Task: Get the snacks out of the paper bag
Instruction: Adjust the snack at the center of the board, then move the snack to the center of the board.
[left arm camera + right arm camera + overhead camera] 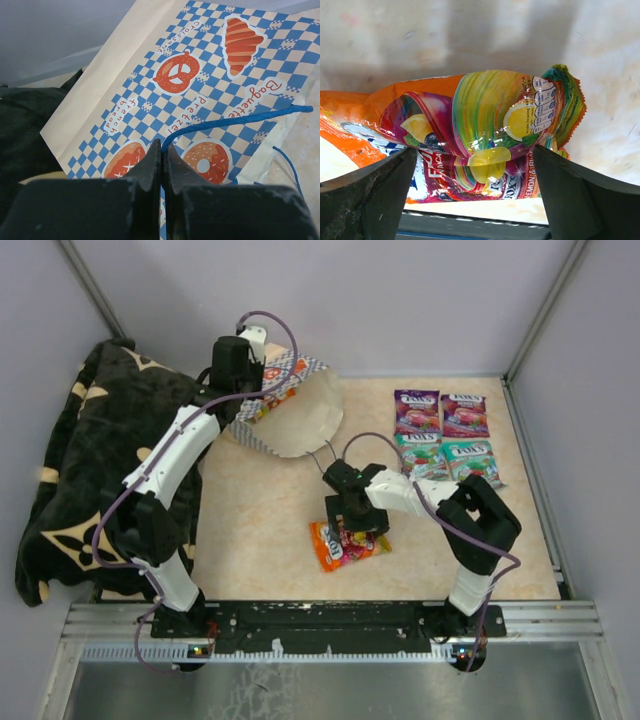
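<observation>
Left hand (162, 149) clamped shut on blue handle (240, 119) of paper bag (150, 100); right hand (475, 197) spread wide, astride orange snack packet (485, 110) lying on counter (270, 510)

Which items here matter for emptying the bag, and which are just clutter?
Job: cream paper bag with blue-white checks, its blue string handle pinched by the left gripper; glossy orange candy packet under the open right gripper; two purple packets, two teal packets, already out.
Lying about: black floral blanket.
</observation>
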